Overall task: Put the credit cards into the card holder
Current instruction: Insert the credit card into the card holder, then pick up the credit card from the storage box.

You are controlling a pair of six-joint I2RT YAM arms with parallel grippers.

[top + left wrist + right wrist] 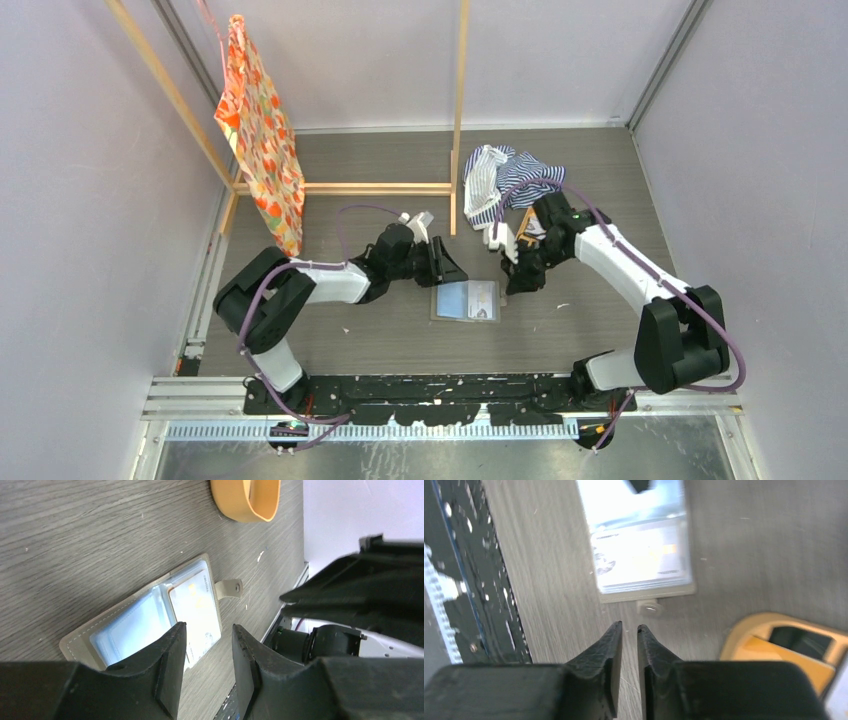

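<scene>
Top external view: the bench [380, 340] has a grey wood-grain surface with fine streaks. A pale timber frame [460, 110] stands toward the far edge, and limp orange patterned fabric [262, 130] hangs from its left side. A crumpled blue-and-white striped cloth [500, 175] lies by the far edge, right of centre.

An oval orange-tan tray [744, 630], smooth with a raised rim, sits on the bench far-right of the holder. Inside it is a dark card [799, 642], flat and rectangular but blurred.

The card holder [466, 300] lies opened flat at mid-bench, toward the near edge, between the two arms. It is soft grey-taupe with stitched edges and glossy clear sleeves. A pale whitish-blue credit card [195, 610], thin and stiff, sits in the sleeve on the tab side. The small closing tab [227, 587] with its round metal snap sticks out over bare bench.

Left fingers [447, 268]: black with a matte, grainy surface. They are parted with a clear gap and hold nothing, hovering at the holder's far-left corner.

Right fingers [522, 278]: only a narrow slit shows between them and nothing is gripped. They are above bare bench just beside the tab.
</scene>
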